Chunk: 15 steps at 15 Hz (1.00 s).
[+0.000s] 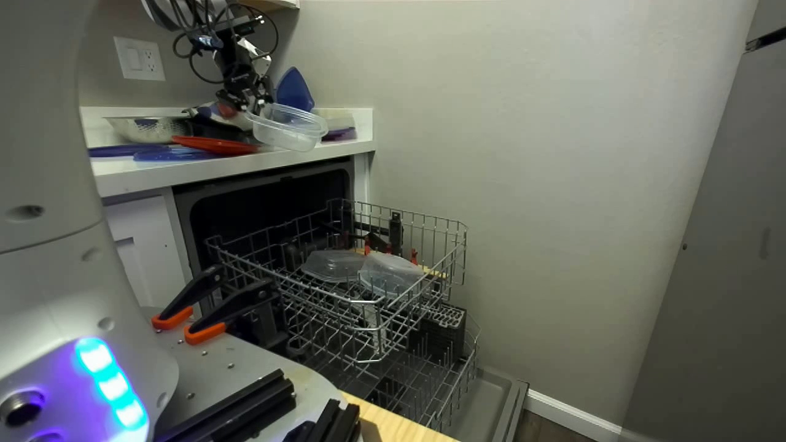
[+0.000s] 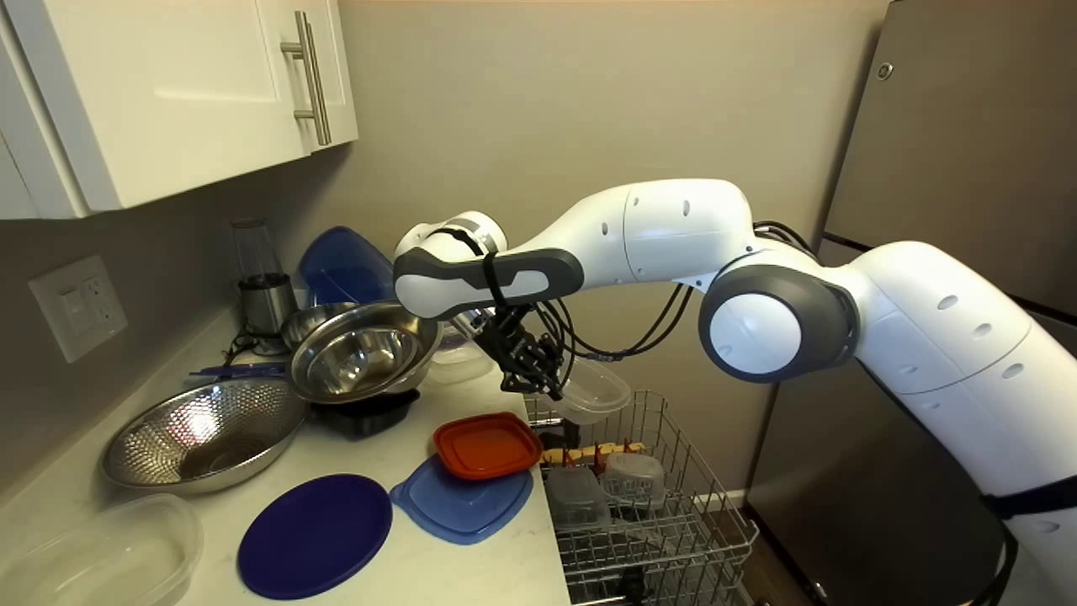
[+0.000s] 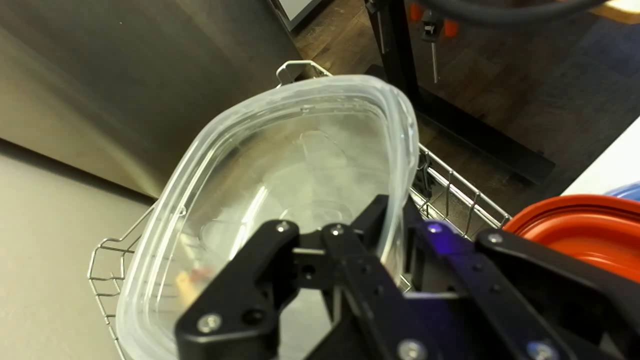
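Note:
A clear oval plastic container (image 3: pixel 320 165) hangs from my gripper (image 3: pixel 397 200), whose fingers are shut on its rim and side wall. One finger stands inside the container, the other outside. In both exterior views the container (image 1: pixel 288 127) is held off the surface and slightly tilted, near the counter's edge. An exterior view has it (image 2: pixel 594 392) just past that edge, above the pulled-out upper dishwasher rack (image 2: pixel 705 438). Through its clear bottom the wrist view shows blurred things below. The fingertips are small and dark in both exterior views.
Two clear containers (image 2: pixel 576 497) lie in the rack. Near the counter's edge, a red lid (image 2: pixel 488 446) rests on a blue lid (image 2: pixel 463 513). A dark blue round lid (image 2: pixel 315 536), a colander (image 2: pixel 206 438) and metal bowls (image 2: pixel 362 358) are farther along. A cabinet (image 2: pixel 185 84) overhangs the counter.

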### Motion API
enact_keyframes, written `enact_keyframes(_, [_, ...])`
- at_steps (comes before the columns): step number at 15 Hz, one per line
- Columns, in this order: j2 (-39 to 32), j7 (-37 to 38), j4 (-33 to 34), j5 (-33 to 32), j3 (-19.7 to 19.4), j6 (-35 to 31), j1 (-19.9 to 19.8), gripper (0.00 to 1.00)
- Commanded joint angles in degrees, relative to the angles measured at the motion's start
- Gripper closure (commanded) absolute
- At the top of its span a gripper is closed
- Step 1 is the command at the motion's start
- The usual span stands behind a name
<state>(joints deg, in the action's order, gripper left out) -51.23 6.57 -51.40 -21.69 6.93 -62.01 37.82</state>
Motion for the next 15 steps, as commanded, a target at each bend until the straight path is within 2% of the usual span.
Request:
enact_keyframes(1, [0.0, 0.0, 0.0, 0.0, 0.0, 0.0, 0.0, 0.94])
enact_keyframes(4, [0.0, 0.0, 0.0, 0.0, 0.0, 0.0, 0.0, 0.94])
enact_keyframes(6, [-0.13, 0.24, -0.13, -0.87, -0.25, -1.38, 0.3, 0.98])
enact_keyframes(8, [-0.78, -1.61, 0.8, -2.88, -0.87, 0.5, 1.27, 0.98])
enact_keyframes(11, [-1.65, -9.41, 3.61, -7.9, -2.24, 8.46, 3.79, 0.98])
enact_keyframes(15, [-1.51, -22.8, 6.19, -17.66, -2.98, 12.4, 7.52, 0.98])
